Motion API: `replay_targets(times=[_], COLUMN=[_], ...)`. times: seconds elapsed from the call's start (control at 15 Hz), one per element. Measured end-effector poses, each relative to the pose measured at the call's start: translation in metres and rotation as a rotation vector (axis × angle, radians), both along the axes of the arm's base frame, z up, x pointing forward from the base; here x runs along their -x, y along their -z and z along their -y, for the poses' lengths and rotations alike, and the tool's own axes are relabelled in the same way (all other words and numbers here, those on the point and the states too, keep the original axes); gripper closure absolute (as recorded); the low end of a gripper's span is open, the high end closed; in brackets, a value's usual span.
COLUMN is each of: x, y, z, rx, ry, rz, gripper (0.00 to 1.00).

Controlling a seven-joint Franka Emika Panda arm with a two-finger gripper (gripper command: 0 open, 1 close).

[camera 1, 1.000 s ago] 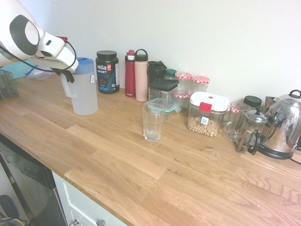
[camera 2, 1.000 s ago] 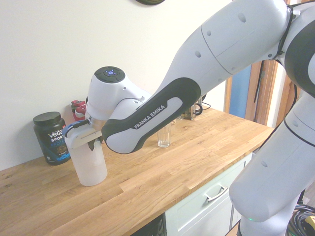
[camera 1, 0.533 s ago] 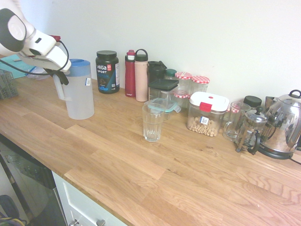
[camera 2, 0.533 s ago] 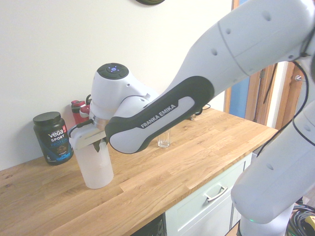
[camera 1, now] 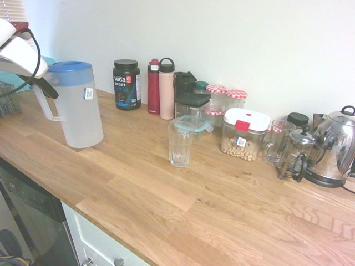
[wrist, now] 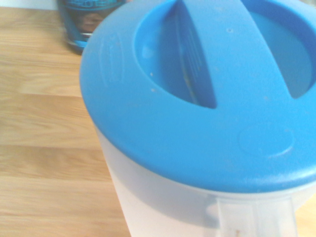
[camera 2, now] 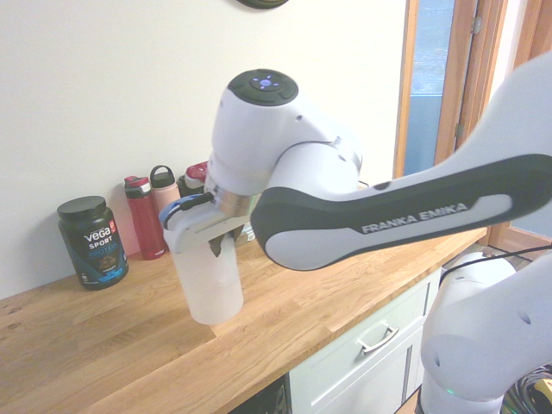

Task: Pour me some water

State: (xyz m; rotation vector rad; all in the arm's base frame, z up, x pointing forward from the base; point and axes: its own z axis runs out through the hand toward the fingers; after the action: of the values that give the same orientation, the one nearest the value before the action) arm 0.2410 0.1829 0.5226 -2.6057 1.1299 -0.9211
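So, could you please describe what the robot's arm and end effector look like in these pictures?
The arm is glossy white with rounded shells and a dark grey band lettered FRANKA EMIKA in white. One joint cap carries a small blue light. The end effector has a flat white body with dark fingers. In the first exterior view, a black cable loops beside the wrist.

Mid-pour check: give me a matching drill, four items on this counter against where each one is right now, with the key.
Items:
1. pitcher
2. drinking glass
3. protein tub
4. kettle

Places:
A. far end of the counter, beside the French press
B. against the wall, next to the red bottle
C. alone in the middle of the counter, upright
D. held by its handle in the gripper

Pairs: 1-D, 2-C, 3-B, 4-A
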Motion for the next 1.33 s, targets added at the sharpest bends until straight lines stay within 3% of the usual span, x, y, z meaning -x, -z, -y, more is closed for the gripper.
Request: replay_targets(times=[0.4,0.73,1.07,1.33], x=[0.029,0.035,0.054,0.022], y=[-0.039,-0.056,-0.039,-0.013], z=[0.086,0.202,0.315,0.370], rx=[0.004,-0.006,-0.022,-0.035], ry=[0.027,0.039,-0.078,-0.181], rz=[-0.088,-0.103,-0.110,-0.119], gripper=[1.00,1.00,1.00,1.00])
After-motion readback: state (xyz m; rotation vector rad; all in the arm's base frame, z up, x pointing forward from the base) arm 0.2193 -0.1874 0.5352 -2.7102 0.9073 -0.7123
